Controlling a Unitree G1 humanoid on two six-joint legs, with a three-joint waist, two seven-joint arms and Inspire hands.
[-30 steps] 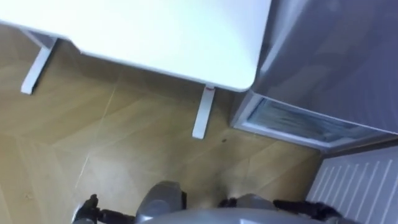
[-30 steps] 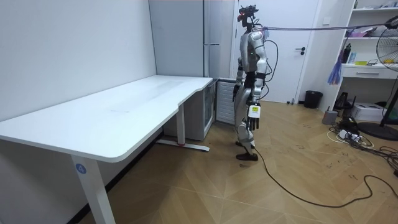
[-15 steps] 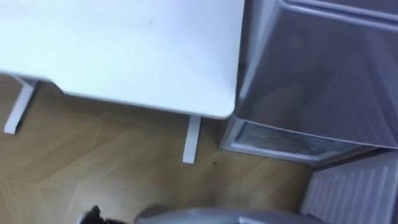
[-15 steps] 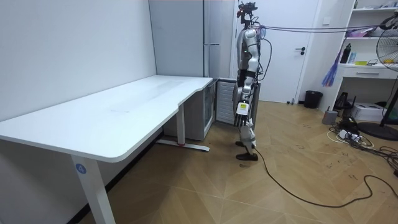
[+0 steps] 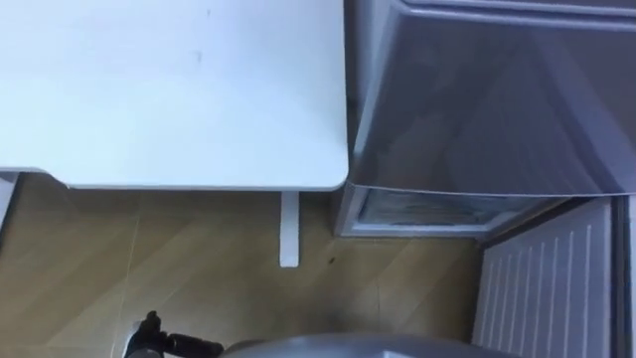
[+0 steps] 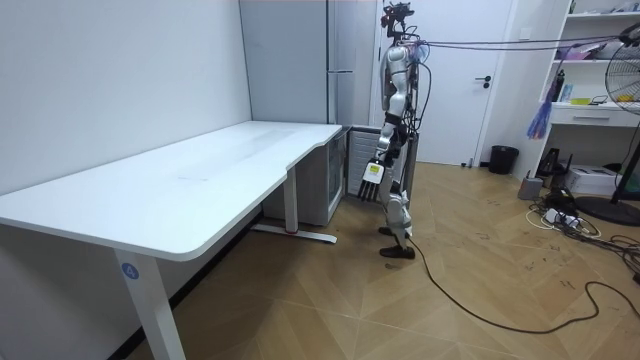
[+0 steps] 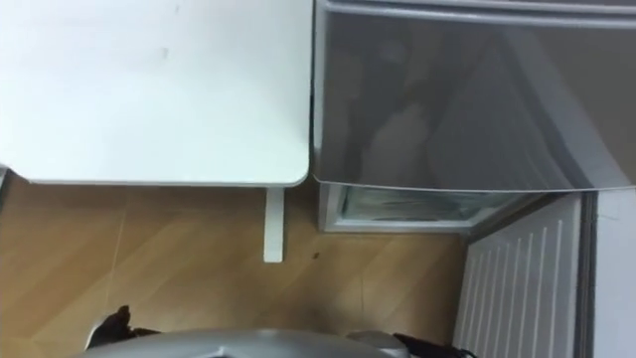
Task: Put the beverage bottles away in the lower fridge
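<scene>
I stand on the wood floor at the end of the white desk (image 5: 179, 89), facing the tall grey fridge (image 5: 497, 99). Below its grey front the lower fridge (image 5: 422, 210) stands open, and a strip of its lit inside shows. Its white ribbed door (image 5: 547, 288) is swung out to my right. In the room view my left hand (image 6: 372, 178) hangs in front of my thighs, close to the open door (image 6: 357, 165), with its fingers straight and nothing in it. A dark part of my left arm (image 5: 149, 333) shows at the bottom of the eye view.
A white desk leg (image 5: 288, 229) stands on the floor just left of the lower fridge. In the room view a door (image 6: 480, 80), a small dark bin (image 6: 503, 159), shelves (image 6: 590, 90) and a fan (image 6: 620, 120) lie behind me to the room view's right.
I have turned more squarely toward the fridge, so the eye view has shifted and the desk edge and fridge now sit level. My hand swung forward from my side toward the open door.
</scene>
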